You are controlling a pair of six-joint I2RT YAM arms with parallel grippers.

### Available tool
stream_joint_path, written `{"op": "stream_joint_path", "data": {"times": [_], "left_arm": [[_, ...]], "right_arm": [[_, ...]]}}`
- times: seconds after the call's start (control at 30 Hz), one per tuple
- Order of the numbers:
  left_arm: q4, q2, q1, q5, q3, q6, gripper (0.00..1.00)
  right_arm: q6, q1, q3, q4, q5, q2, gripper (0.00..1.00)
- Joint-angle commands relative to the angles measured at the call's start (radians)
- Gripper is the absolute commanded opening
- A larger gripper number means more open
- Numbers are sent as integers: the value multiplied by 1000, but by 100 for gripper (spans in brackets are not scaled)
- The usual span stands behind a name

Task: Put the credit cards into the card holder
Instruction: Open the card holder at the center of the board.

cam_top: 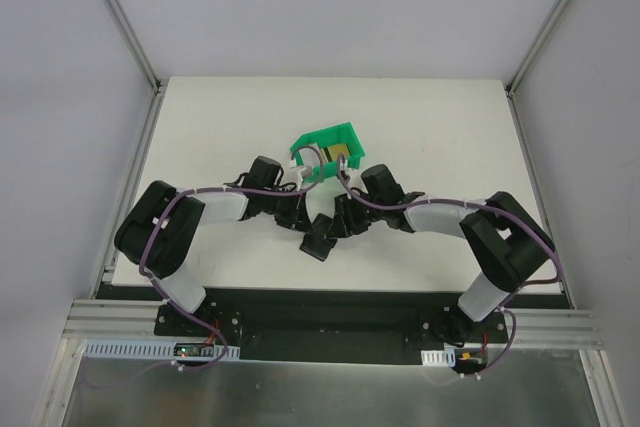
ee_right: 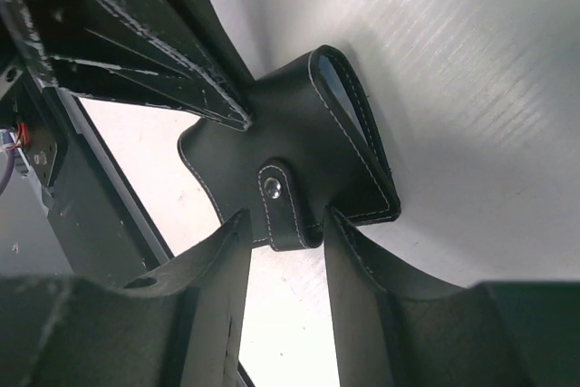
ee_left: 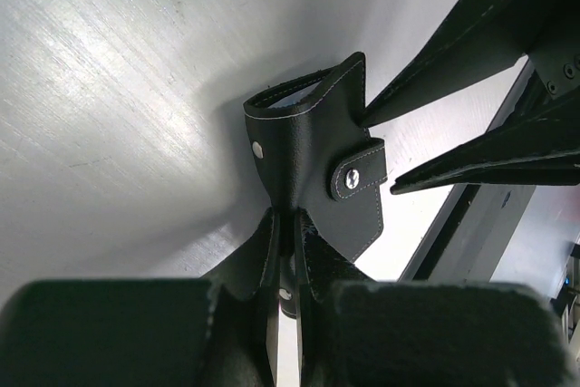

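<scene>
Where the two arms meet mid-tabletop (cam_top: 220, 127), the overhead view shows the card holder (ee_left: 313, 156) only as a dark lump among black links; the wrist views are clearer. It hangs between the two hands, folded, its bluish lining barely showing at the fold. Any contents are hidden.

Left hand (ee_left: 288, 224): fingers pinched tight on the holder's lower edge.

Right hand (ee_right: 286, 224): fingers partly apart, one on each side of the snap tab (ee_right: 272, 189), tips against the leather. I cannot tell whether they press it.

Count: one card holder; one green bin (cam_top: 315, 137) just behind the hands, its front partly crossed by cables; one gold card (cam_top: 341, 154) visible inside the bin. The bin's other contents are too small to make out.
</scene>
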Motion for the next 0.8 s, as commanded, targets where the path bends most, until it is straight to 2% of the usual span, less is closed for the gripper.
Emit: {"op": "stream_joint_path", "data": {"times": [0.0,0.13,0.33,0.53,0.77], "left_arm": [[-32,10,-6,23,19,49,0],[-32,16,-6,24,27,57,0],[-29,25,-6,-2,40,39,0],[-7,19,-5,-86,37,-30,0],[97,7,-6,-156,-22,-159,0]], "right_arm": [[-35,0,41,-34,-52,43,40],[-39,1,48,-40,-98,78,40],[-79,27,90,-77,-235,110,33],[-113,56,128,-173,-213,133,27],[-53,112,122,-135,-124,150,17]]}}
